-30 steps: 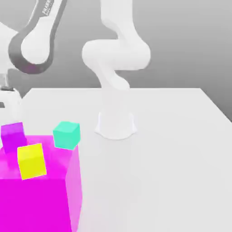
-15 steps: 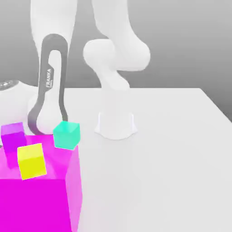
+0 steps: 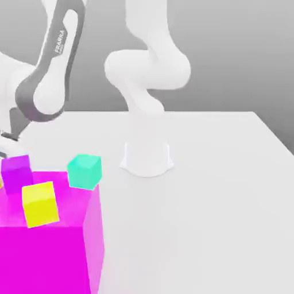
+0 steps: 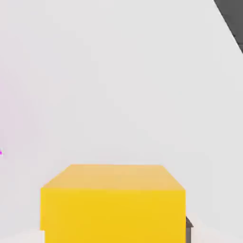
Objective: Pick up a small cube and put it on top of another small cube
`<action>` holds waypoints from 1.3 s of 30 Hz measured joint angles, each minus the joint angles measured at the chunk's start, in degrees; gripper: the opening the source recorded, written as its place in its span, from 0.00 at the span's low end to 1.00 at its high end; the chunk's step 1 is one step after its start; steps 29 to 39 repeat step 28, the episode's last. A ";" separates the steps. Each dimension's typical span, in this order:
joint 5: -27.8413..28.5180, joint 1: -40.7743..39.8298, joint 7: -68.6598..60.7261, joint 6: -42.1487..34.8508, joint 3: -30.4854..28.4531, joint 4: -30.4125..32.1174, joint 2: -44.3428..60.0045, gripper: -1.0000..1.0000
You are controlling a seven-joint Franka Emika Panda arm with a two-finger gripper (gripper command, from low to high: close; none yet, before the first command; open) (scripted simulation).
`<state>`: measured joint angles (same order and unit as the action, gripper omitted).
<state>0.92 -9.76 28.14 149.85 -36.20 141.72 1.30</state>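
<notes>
The fingers (image 4: 189, 228) are about a cube's width apart; they grip the small cube between them. The small cube (image 3: 16, 171) sits at the yellow cube's ten o'clock; whether it has been lifted yet is unclear.

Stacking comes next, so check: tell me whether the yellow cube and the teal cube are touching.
Apart. The exterior view shows a strip of the big magenta cube between the yellow cube and the teal cube.
</notes>
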 joint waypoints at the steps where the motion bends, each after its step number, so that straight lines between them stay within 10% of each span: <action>1: 0.98 0.43 2.27 -2.37 0.49 -2.06 -0.74 0.00; 14: 1.29 16.94 20.88 -34.14 9.61 -24.85 -4.68 0.00; 18: -1.16 18.98 20.04 -29.49 9.57 -21.24 -1.56 0.00; 19: -1.49 18.90 19.83 -28.09 9.55 -20.31 -0.98 1.00; 39: -0.36 19.23 20.62 -32.06 9.45 -22.90 -2.46 1.00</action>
